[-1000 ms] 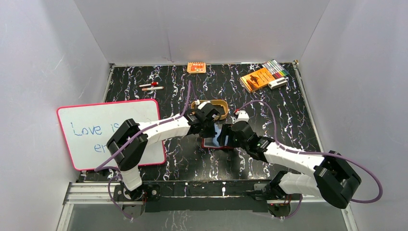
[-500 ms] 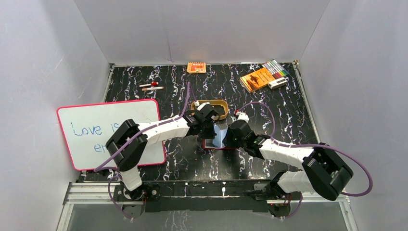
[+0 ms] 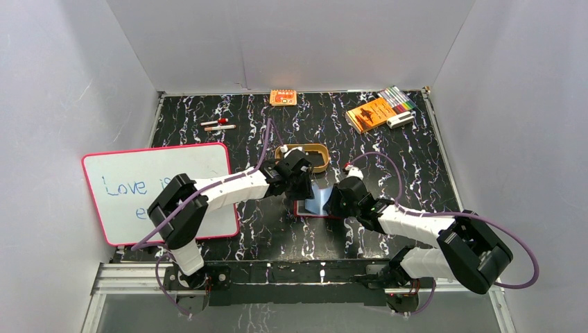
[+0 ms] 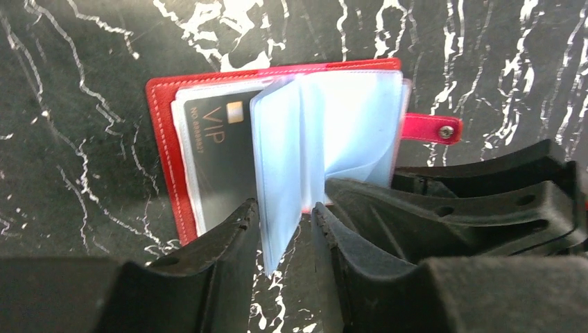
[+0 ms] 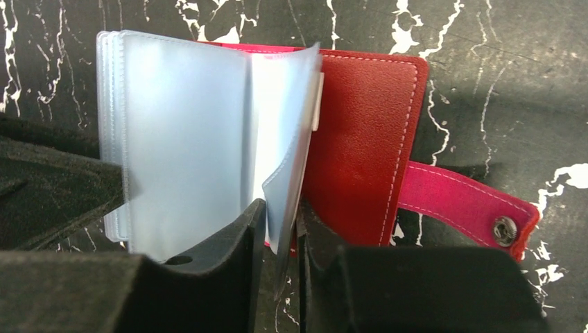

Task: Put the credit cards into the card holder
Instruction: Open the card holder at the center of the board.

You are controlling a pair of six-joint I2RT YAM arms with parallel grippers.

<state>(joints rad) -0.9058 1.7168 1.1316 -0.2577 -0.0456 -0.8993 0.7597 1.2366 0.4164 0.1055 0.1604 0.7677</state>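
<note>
Black marbled table (image 3: 416, 159) – around its tan oval tray (image 3: 326, 158): open red card holder (image 3: 312, 202) just nearer, whiteboard (image 3: 139, 180) left, pens (image 3: 218, 125) far-left, orange packet (image 3: 283, 97) behind, orange booklet (image 3: 369, 114) far-right

Bright, even light from above fills the white enclosure, leaving only soft shadows on the dark table (image 3: 444, 166). Both wrist views are sharp in the middle. The clear sleeves of the card holder (image 5: 367, 139) glare pale, nearly washed out.

Walls (image 3: 291, 41): plain white panels, on three sides.
Table (image 3: 312, 121): black, with white marble veins.
Light: even, soft.
</note>
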